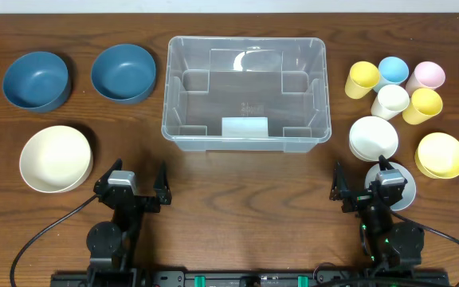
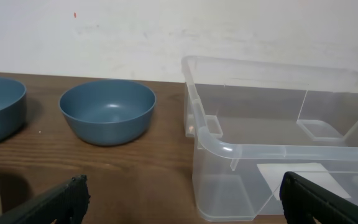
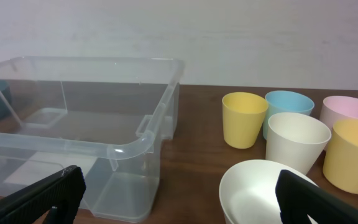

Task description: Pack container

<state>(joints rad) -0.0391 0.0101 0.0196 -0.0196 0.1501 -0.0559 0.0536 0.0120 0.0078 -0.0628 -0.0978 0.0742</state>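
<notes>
Brown wooden table fills the overhead frame; the container sits empty at upper centre, long axis left to right, up-frame between my left gripper and right gripper; both gape wide, holding nothing, about equally near

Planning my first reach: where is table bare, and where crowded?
Bare wood: between the nearer blue bowl and the container, and the front strip between left gripper and right gripper. Crowded: cups and bowls right of the container.
</notes>
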